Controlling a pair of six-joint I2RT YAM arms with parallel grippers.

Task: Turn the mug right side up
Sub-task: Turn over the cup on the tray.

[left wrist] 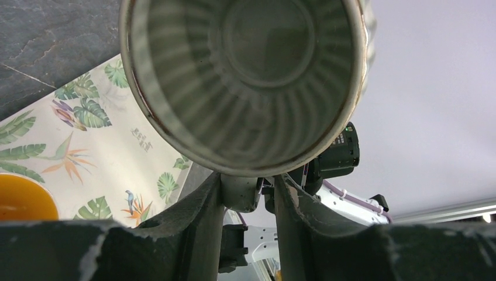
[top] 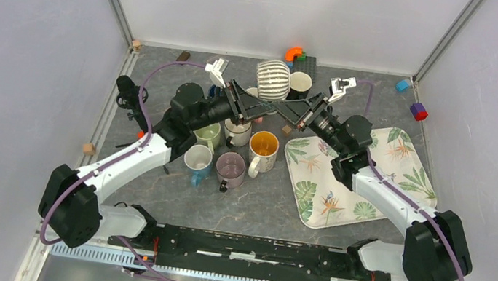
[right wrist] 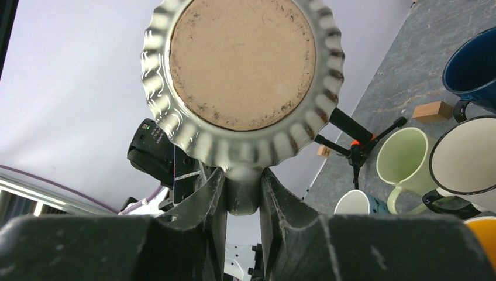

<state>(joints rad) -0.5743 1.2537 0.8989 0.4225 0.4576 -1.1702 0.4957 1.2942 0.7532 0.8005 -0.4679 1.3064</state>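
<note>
A ribbed white mug [top: 273, 79] hangs in the air over the back middle of the table, lying on its side between both arms. Its open mouth [left wrist: 245, 88] faces the left wrist camera and its brown unglazed base [right wrist: 243, 64] faces the right wrist camera. My right gripper [right wrist: 241, 181] is shut on the mug's handle [right wrist: 243, 196], which points down. My left gripper [left wrist: 248, 187] brackets the same handle [left wrist: 240, 193] from the other side. One finger touches the handle, and a small gap shows at the other.
Below the mug stand several upright mugs: orange [top: 263, 146], pale green [top: 208, 135], teal [top: 197, 159], pink [top: 230, 167] and a white one [top: 237, 131]. A leaf-print tray [top: 342, 190] lies at the right. Small blocks [top: 419, 111] dot the back edge.
</note>
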